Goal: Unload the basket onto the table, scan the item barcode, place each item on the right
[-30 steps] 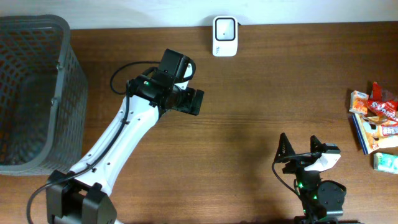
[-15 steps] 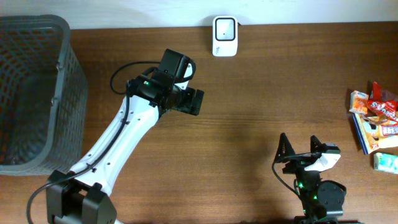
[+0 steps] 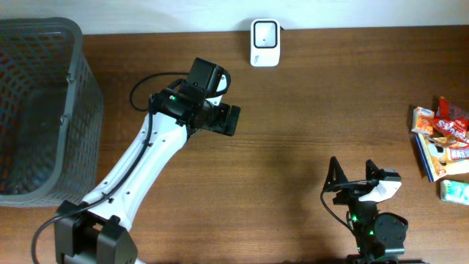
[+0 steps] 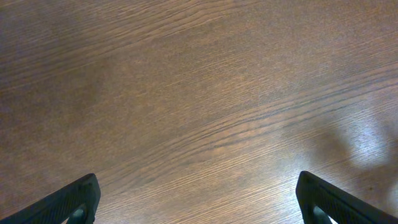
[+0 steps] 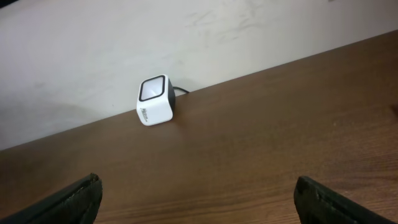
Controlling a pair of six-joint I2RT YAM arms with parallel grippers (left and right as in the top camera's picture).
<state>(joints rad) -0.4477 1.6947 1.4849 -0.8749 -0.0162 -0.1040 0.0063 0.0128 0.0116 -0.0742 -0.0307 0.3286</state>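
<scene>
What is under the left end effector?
Under the left end effector, only bare wooden table shows in the wrist view; no item. From overhead, the end effector itself covers that spot.

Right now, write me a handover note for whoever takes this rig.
Left gripper: open, empty, over bare table mid-left.
Right gripper: open, empty, near the front edge.
Scanner: at the table's back edge.
Snack packets: piled at the right edge, untouched.
Done: nothing yet.
To do: pick a packet, show its barcode to the scanner.
</scene>
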